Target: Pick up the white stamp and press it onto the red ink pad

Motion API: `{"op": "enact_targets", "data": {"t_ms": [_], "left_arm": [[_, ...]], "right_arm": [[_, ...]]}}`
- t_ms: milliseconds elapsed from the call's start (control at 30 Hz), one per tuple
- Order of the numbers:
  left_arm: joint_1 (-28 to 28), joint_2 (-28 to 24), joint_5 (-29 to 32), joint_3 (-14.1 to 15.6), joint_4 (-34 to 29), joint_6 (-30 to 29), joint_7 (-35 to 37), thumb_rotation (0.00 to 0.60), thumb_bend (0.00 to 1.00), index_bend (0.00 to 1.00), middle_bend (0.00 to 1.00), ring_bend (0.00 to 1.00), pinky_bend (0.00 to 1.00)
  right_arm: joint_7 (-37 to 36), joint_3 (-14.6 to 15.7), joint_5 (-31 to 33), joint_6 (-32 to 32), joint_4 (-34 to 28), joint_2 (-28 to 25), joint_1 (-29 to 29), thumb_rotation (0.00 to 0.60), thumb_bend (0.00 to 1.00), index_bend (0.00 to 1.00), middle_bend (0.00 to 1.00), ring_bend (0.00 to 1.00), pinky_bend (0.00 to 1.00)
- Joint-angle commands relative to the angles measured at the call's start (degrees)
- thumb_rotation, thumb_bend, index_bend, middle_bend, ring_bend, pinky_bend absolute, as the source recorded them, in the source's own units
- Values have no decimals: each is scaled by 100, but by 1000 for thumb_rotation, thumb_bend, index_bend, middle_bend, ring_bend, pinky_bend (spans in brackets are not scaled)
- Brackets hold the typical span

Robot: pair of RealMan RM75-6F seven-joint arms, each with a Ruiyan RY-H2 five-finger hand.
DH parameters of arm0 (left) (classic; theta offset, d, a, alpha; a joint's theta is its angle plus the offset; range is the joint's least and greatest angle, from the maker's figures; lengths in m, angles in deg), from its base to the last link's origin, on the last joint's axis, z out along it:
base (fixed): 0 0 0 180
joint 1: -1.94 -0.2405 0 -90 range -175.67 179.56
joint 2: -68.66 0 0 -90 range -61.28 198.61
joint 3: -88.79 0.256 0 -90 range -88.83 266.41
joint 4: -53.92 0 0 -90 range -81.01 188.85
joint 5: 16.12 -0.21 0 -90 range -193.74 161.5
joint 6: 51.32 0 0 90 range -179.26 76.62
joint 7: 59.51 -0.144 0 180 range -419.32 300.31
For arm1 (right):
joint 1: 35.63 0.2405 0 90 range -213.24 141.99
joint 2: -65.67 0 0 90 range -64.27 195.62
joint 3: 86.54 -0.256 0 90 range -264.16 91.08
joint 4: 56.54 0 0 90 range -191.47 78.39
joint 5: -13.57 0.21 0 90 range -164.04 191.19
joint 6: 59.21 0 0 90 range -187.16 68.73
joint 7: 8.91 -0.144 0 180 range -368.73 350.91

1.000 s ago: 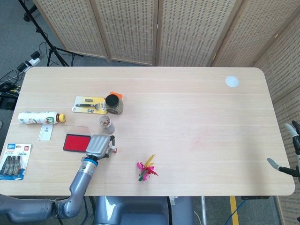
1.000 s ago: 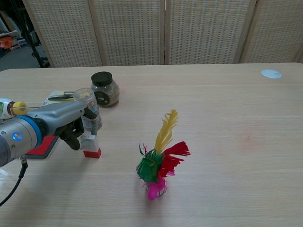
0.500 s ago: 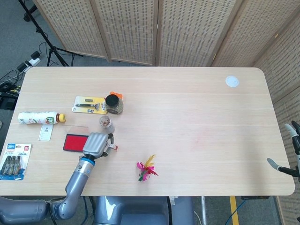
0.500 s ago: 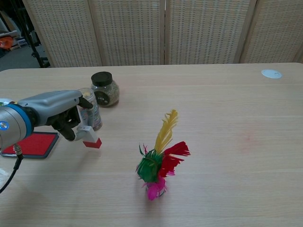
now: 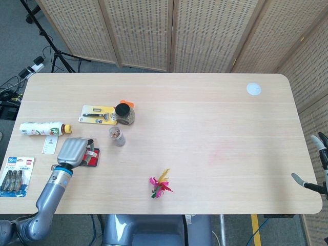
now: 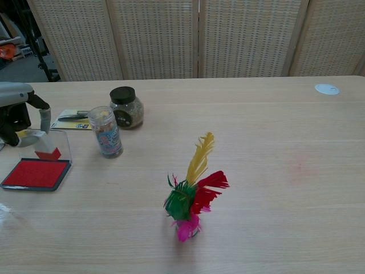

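Note:
My left hand [image 6: 16, 114] holds the white stamp [image 6: 44, 150], which has a red base, at the far left of the chest view. The stamp hangs just above the red ink pad [image 6: 34, 173], near its far edge, and does not touch it. The pad's clear lid stands open behind the stamp. In the head view the left hand [image 5: 73, 150] covers most of the ink pad [image 5: 96, 158]; only its right end shows. My right hand [image 5: 316, 163] hangs off the table's right edge with fingers spread and nothing in it.
A small clear jar [image 6: 105, 131] and a black-lidded jar [image 6: 126, 107] stand right of the pad. A feather shuttlecock [image 6: 191, 191] stands mid-table. A razor pack [image 5: 97, 114], a bottle [image 5: 41, 128], a marker pack [image 5: 15, 169] and a white disc [image 5: 253, 88] also lie on the table.
My left hand has lifted the stamp off the table and carried it left, from beside the small jar to above the ink pad. The right hand has stayed still.

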Motion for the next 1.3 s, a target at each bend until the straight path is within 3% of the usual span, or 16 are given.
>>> {"op": "enact_targets", "data": {"t_ms": [33, 400, 1300], "left_arm": [[-251, -218, -289, 199, 601, 526, 798, 600, 398, 582, 1000, 984, 926], [-432, 117, -678, 182, 1839, 1114, 1985, 600, 400, 590, 1000, 984, 926], [-477, 729, -853, 167, 2472, 1097, 1988, 600, 402, 593, 1000, 983, 925]], "right_arm": [[20, 2, -1, 8, 2, 8, 5, 600, 0, 5, 0, 0, 0], [76, 5, 24, 56, -5, 27, 23, 600, 0, 5, 0, 0, 0], [-145, -24, 65, 37, 45, -23, 1, 600, 0, 5, 0, 0, 0]]}}
